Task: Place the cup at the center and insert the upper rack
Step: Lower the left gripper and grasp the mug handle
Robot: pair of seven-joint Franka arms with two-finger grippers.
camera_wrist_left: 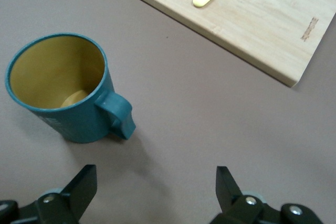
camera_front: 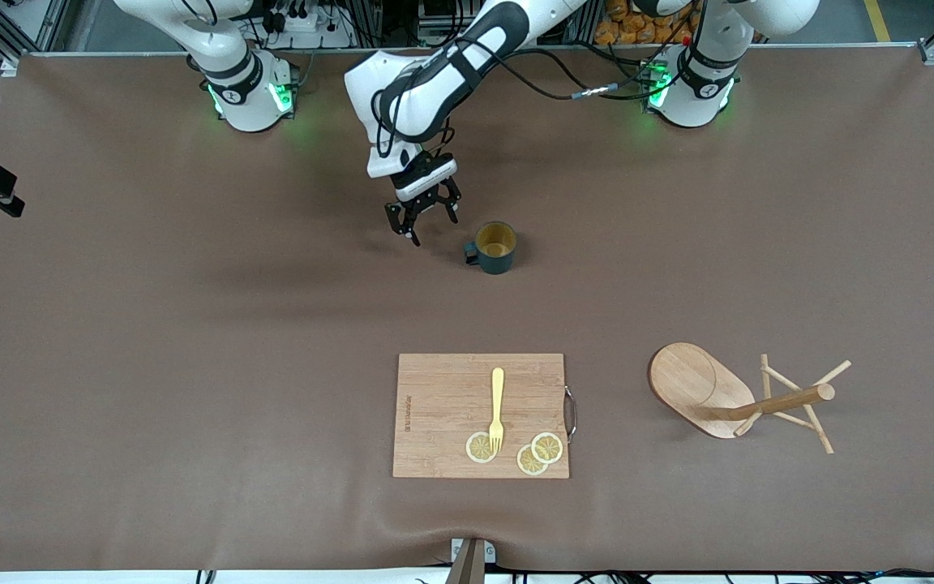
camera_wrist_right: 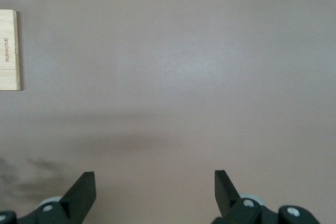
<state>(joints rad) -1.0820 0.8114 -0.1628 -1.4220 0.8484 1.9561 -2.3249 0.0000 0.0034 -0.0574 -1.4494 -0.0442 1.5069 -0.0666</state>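
Note:
The dark teal cup (camera_front: 494, 247) with an olive inside stands upright on the brown table, its handle toward the right arm's end. It fills part of the left wrist view (camera_wrist_left: 58, 98). My left gripper (camera_front: 432, 221) is open and empty, low over the table just beside the cup's handle; its jaws (camera_wrist_left: 156, 182) stand wide apart. The wooden mug tree (camera_front: 726, 397) lies on its side toward the left arm's end, nearer the front camera than the cup. My right gripper (camera_wrist_right: 155, 179) is open and empty over bare table, partly cut off at the left edge of the front view.
A bamboo cutting board (camera_front: 479, 414) lies nearer the front camera than the cup, with a yellow fork (camera_front: 497, 410) and lemon slices (camera_front: 538, 454) on it. The board also shows in the left wrist view (camera_wrist_left: 252, 14) and the right wrist view (camera_wrist_right: 9, 51).

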